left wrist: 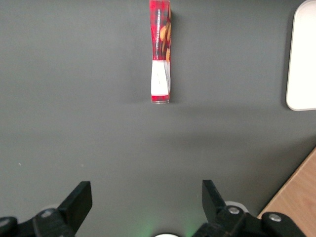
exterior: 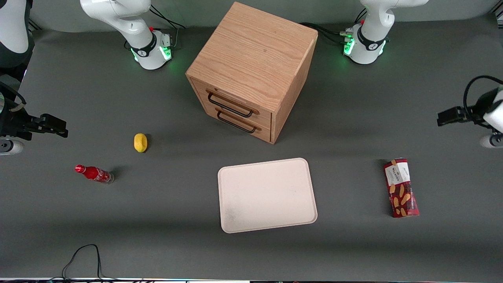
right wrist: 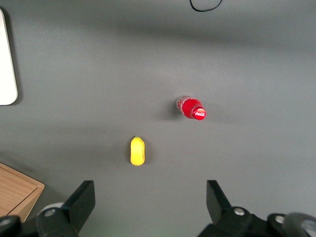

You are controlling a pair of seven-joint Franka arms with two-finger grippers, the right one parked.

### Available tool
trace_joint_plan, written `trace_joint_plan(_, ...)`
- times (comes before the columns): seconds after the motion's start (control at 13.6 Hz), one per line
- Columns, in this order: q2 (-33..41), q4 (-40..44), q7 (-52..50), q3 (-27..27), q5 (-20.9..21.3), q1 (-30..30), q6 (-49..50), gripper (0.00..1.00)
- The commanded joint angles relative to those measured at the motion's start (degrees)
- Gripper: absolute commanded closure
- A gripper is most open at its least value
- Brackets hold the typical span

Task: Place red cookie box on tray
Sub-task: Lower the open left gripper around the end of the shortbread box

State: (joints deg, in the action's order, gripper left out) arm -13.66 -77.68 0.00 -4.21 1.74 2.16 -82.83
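Dark-red, the box (exterior: 401,188) stood on its long narrow side on the grey table (exterior: 353,243) toward the working arm's end, well apart from the cream tray (exterior: 267,195), which sat bare in front of the wooden cabinet (exterior: 253,70). The gripper (left wrist: 147,200) hovered above the table with its jaws spread wide and holding nothing, the box's white-labelled end pointing toward it. A red bottle (exterior: 94,173) and a yellow lemon (exterior: 140,142) stood toward the parked arm's end.
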Motion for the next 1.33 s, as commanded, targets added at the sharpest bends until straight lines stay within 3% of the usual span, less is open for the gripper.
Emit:
trace_joint_plan(0.0,-17.2,23.1,-0.1,0.2,-0.7,-1.1,5.8,0.01)
trace_joint_plan(0.22,-21.4,24.2,0.1,0.3,-3.9,-3.6,0.4,0.01)
trace_joint_plan(0.52,-26.4,23.9,-0.1,0.3,-4.3,-3.2,-6.8,0.01)
trace_joint_plan(0.88,-31.5,15.8,0.6,0.3,-4.2,-3.0,-22.8,0.01)
trace_joint_plan(1.25,-33.6,10.1,0.8,0.3,-3.5,-2.7,-27.4,0.01)
